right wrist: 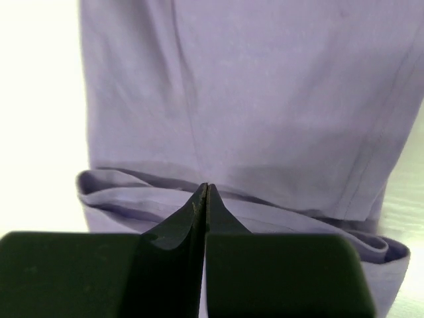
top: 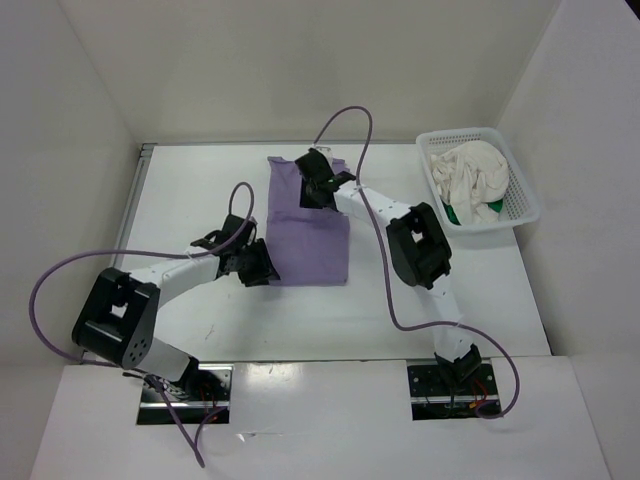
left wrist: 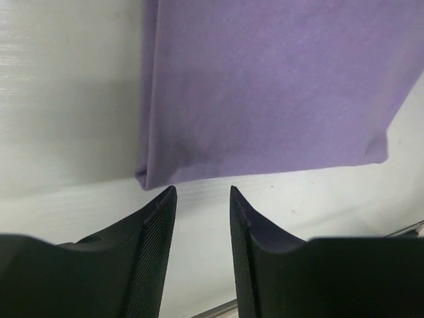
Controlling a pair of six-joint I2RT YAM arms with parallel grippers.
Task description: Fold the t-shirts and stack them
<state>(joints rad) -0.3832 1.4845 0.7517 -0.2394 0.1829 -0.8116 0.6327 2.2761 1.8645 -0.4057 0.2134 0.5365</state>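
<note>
The lavender t-shirt (top: pixel 310 240) lies flat on the table as a folded rectangle. My left gripper (top: pixel 262 270) is at its near left corner, open, with only bare table between the fingers. In the left wrist view the gripper (left wrist: pixel 202 191) stops just short of the shirt's (left wrist: pixel 265 86) folded corner. My right gripper (top: pixel 316 185) is over the shirt's far end, shut. Its tips (right wrist: pixel 207 187) are pressed together at a layered folded edge of the shirt (right wrist: pixel 252 99), with no cloth visibly between them. The cream white t-shirt (top: pixel 470 175) and the green t-shirt (top: pixel 455 213) lie crumpled in the basket.
A white mesh basket (top: pixel 529 200) stands at the table's far right. White walls close in the table on the left, back and right. Purple cables loop above both arms.
</note>
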